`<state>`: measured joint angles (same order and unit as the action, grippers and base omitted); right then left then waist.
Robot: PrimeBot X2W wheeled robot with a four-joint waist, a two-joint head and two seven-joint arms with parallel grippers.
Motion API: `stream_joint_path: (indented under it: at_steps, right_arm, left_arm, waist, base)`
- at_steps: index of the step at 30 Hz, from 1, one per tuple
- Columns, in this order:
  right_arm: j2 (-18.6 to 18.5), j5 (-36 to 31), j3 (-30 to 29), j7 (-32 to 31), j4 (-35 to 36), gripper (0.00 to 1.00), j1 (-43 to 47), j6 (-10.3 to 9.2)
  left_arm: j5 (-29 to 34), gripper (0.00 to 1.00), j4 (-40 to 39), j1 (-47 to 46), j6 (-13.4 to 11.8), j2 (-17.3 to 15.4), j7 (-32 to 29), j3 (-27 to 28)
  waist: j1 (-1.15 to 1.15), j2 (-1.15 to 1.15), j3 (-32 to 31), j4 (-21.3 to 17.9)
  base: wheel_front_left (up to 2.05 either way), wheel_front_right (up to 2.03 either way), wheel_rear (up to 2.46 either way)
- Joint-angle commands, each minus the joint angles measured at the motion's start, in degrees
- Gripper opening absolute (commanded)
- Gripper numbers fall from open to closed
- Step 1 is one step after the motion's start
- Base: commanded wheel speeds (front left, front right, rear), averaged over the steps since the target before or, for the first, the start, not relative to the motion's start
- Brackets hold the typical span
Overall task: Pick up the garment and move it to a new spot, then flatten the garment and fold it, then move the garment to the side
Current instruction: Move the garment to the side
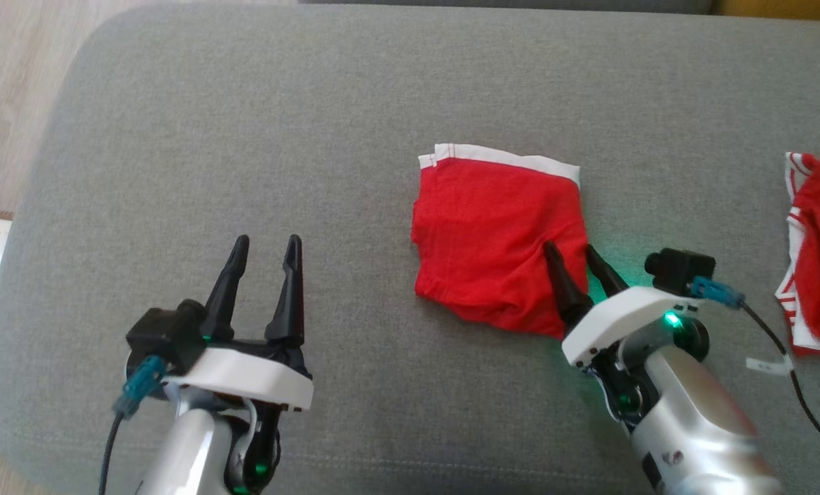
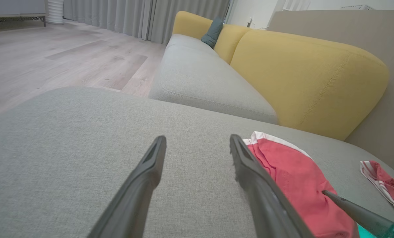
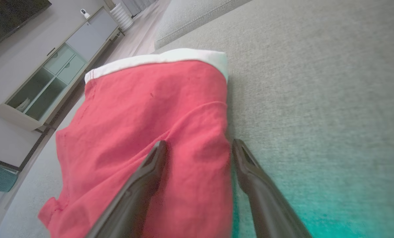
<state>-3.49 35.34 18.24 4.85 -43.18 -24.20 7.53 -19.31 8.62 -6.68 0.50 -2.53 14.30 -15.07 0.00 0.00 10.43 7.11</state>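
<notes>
Head view: a grey cushion (image 1: pixel 245 137) of coarse woven cloth with rounded corners carries the garment (image 1: pixel 492 234). It is a pair of red shorts folded into a rough square, its white waistband (image 1: pixel 513 157) along the far side. It lies right of the cushion's middle. The right gripper (image 1: pixel 571 249) is at the garment's near right corner with its fingers spread. One finger is over the red cloth, the other at the cloth's edge, and nothing is pinched. The left gripper (image 1: pixel 267 240) stands well apart over bare cushion, wide open and empty. A striped garment (image 1: pixel 818 254) lies at the cushion's right edge. Pale wood floor (image 1: pixel 11 82) shows past the far left corner.

Left wrist view: between the spread fingers of the left gripper (image 2: pixel 197 138) is only grey weave, with the garment (image 2: pixel 289 172) to one side. This view adds a smooth yellow backrest (image 2: pixel 309 76), a teal pillow (image 2: pixel 212 31) and grey curtains (image 2: pixel 117 16).

Right wrist view: the right gripper (image 3: pixel 199 143) straddles the garment's (image 3: pixel 144 109) edge over softly creased cloth. A pale cabinet (image 3: pixel 45 72) stands beyond, and a green glow tints the cushion.
</notes>
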Motion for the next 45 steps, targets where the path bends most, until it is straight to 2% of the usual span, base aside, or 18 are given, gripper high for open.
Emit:
stream_joint_path:
  at_steps: [1, 4, 5, 6, 7, 12, 15, 20, 25, 30, 38, 42, 45]
  right_arm:
    - [0.6, 0.7, 2.1, 0.4, 0.0, 1.00, -2.8, -0.04]
    - [0.6, 0.5, 4.0, 0.6, -3.2, 1.00, -4.7, -0.04]
    - [0.6, -0.3, 5.0, 0.6, -4.2, 0.95, -5.3, -0.04]
    - [0.6, -1.3, 5.7, 1.0, -5.2, 0.38, -5.9, -0.04]
    - [0.6, -2.4, 6.3, 1.6, -6.1, 0.00, -6.5, -0.04]
    - [0.1, -13.2, 9.8, 6.4, -10.4, 0.00, -10.1, -0.04]
    - [-0.7, -18.1, 9.6, 8.6, -11.3, 0.00, -11.6, -0.04]
    - [-2.6, -23.8, 9.5, 9.8, -10.0, 0.00, -12.5, -0.04]
    - [-7.3, -27.5, 11.7, 10.1, -5.3, 0.00, -12.3, -0.04]
    - [-14.7, -26.7, 16.9, 9.2, 0.1, 0.00, -13.5, -0.04]
    - [-29.3, -19.9, 24.8, 3.0, 7.1, 0.00, -17.0, -0.04]
    - [-34.4, -16.4, 24.8, 1.4, 7.5, 0.00, -18.2, -0.04]
    - [-36.6, -15.7, 23.4, 0.7, 6.3, 0.00, -19.0, -0.04]
  left_arm:
    - [-0.1, 1.00, -1.9, -2.5, -0.1, -0.3, 0.7, 1.3]
    - [-0.1, 1.00, -1.7, -2.8, -0.2, -0.3, 0.7, 1.0]
    - [-0.1, 1.00, -1.6, -2.9, -0.2, -0.3, 0.7, 1.0]
    - [-0.1, 1.00, -1.6, -3.0, -0.2, -0.3, 0.7, 0.9]
    - [-0.1, 1.00, -1.5, -3.0, -0.3, -0.3, 0.7, 1.0]
    - [-0.1, 1.00, -1.4, -2.9, -0.2, -0.3, 0.7, 1.4]
    - [0.0, 1.00, -1.4, -2.8, 0.0, -0.3, 0.7, 1.7]
    - [0.4, 1.00, -1.4, -3.0, 0.4, -0.3, 0.7, 1.3]
    - [1.4, 1.00, -1.6, -3.6, 1.0, -0.3, 0.7, 0.4]
    - [1.8, 1.00, -1.6, -4.6, 1.3, -0.3, 0.7, -0.4]
    - [2.6, 1.00, -1.3, -6.6, 1.7, -0.3, 0.7, -0.6]
    - [3.2, 1.00, -1.0, -7.6, 2.0, -0.3, 0.7, -0.3]
    - [3.7, 1.00, -0.7, -8.3, 2.4, -0.3, 0.7, -0.1]
  waist:
    - [0.00, 0.00, 0.4, 0.3]
    - [0.00, 0.00, 0.8, 0.4]
    - [0.00, 0.00, 0.9, 0.4]
    - [0.00, 0.00, 0.9, 0.3]
    - [0.00, 0.00, 1.0, 0.2]
    - [0.00, 0.00, 0.5, -1.5]
    - [0.00, 0.00, -0.1, -3.2]
    - [0.00, 0.00, -0.9, -5.8]
    - [0.00, 0.00, -1.4, -9.7]
    - [0.00, 0.00, -0.7, -13.7]
    - [0.00, 0.00, 2.4, -18.5]
    - [0.00, 0.00, 4.4, -19.7]
    - [0.00, 0.00, 5.6, -20.2]
  base:
    - [0.00, 0.00, 0.00]
    - [0.00, 0.00, 0.00]
    - [0.00, 0.00, 0.00]
    - [0.00, 0.00, 0.00]
    - [0.00, 0.00, 0.00]
    - [0.00, 0.00, 0.00]
    - [0.00, 0.00, 0.00]
    - [0.00, 0.00, 0.00]
    - [0.00, 0.00, 0.00]
    - [0.00, 0.00, 0.00]
    - [0.00, 0.00, 0.00]
    - [0.00, 0.00, 0.00]
    - [0.00, 0.00, 0.00]
